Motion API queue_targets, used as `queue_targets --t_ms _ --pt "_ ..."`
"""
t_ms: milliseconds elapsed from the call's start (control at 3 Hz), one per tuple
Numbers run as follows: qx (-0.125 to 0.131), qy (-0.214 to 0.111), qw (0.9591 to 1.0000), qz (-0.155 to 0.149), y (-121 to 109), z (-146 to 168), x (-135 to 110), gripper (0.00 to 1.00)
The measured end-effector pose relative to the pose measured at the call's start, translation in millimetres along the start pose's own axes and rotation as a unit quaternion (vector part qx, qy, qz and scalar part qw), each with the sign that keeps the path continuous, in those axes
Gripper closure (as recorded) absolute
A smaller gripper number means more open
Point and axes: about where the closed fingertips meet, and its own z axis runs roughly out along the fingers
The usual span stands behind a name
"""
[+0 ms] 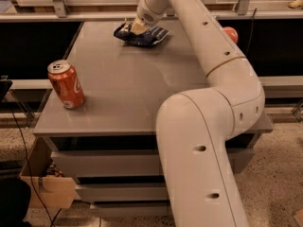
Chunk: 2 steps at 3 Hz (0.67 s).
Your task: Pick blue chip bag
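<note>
— As the white jointed arm (208,122) is stretching across the grey flat worktop (132,89) in the camera view, where is its hand (137,28) sitting?

— The hand is sitting at the far edge of the worktop, left of centre, resting on the crumpled navy-blue foil chip bag (154,36). It is touching the bag's left half.

— Is the hand gripping the bag, or standing wide?

— I cannot tell; the wrist is covering it from above, so I am leaving that unsaid.

— And how is the bag lying?

— It is lying flat on the worktop, with its pale edges showing and its right end sticking out past the arm.

— What else is standing there?

— A red aluminium soda can (66,84) is standing upright near the front left corner, well apart from the bag. An orange round fruit (230,33) is peeking out from behind the arm on the far right side, mostly hidden.

— Anything lower down?

— A brown cardboard box (47,189) is showing below the worktop's front left corner, just beside the grey shelves underneath.
</note>
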Motion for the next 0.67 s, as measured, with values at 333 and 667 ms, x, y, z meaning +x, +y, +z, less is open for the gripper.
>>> queue_targets --t_ms 333,667 --pt "-0.003 -0.001 1.0 0.0 1.0 0.8 0.1 0.13" --pt "-0.006 -0.002 1.0 0.001 2.0 2.4 0.2 0.0"
